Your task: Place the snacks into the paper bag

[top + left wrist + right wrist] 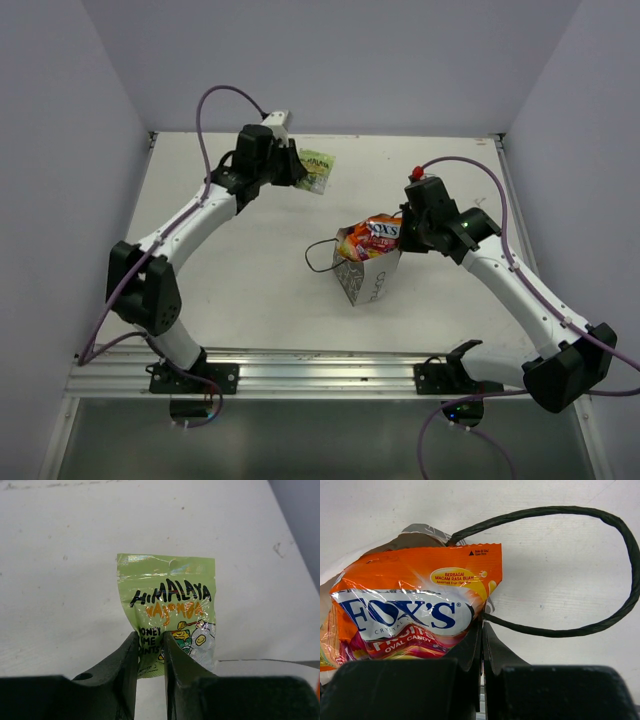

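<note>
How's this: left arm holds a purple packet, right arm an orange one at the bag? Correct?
No: the left arm holds the pale green packet, not a purple one, per the left wrist view. The orange packet at the paper bag is right.

pale green packet (167,612): shiny, black HIMALAYA lettering, orange lettering under it; orange packet (415,605): blue FOX'S on a white band, yellow oval above, red-pink strip below; paper bag (370,285): white, grey lettering; cord handle (600,570) black; desk (240,300) white; left end effector (150,637) and right end effector (481,627) both black
</note>
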### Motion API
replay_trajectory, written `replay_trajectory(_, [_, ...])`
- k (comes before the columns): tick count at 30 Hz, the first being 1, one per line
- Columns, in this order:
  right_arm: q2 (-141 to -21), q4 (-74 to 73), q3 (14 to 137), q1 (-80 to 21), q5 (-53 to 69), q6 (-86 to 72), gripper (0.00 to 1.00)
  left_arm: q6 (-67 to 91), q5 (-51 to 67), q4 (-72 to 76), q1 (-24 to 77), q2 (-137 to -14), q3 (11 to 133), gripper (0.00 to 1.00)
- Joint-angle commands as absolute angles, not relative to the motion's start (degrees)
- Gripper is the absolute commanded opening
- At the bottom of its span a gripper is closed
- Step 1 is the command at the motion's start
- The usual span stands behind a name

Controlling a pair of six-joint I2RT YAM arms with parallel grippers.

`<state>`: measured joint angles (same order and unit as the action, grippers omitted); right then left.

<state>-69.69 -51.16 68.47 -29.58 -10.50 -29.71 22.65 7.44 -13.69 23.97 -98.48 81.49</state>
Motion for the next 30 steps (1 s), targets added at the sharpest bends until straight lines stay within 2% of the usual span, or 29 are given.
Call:
replay_trajectory(1, [-69.9, -50.2, 69.0, -29.4, -9.2, -28.7, 0.0, 19.7, 8.3, -15.4, 27.5, -92.0, 83.3, 0.0])
replay_trajectory(12, [-69.7, -49.8, 68.3, -29.4, -8.2, -28.7, 0.0, 12.9, 5.5, -32.7, 47.3, -94.0, 92.4, 0.0])
replay_trajectory(18, [-69.6, -49.6, 67.9, -29.4, -7.6, -28.8, 0.0, 10.5, 4.4, -39.4, 53.3, -96.1, 93.3, 0.0])
replay_trajectory(25, [-69.5, -49.7, 67.8, -29.4, -7.5, -28.8, 0.0, 5.5, -5.3, -49.8, 59.0, -101.9, 97.4, 0.0])
replay_trajectory(30, [-69.6, -49.8, 67.9, -29.4, -7.6, -28.7, 0.0, 4.7, -8.3, -52.7, 62.8, -100.5, 95.1, 0.0])
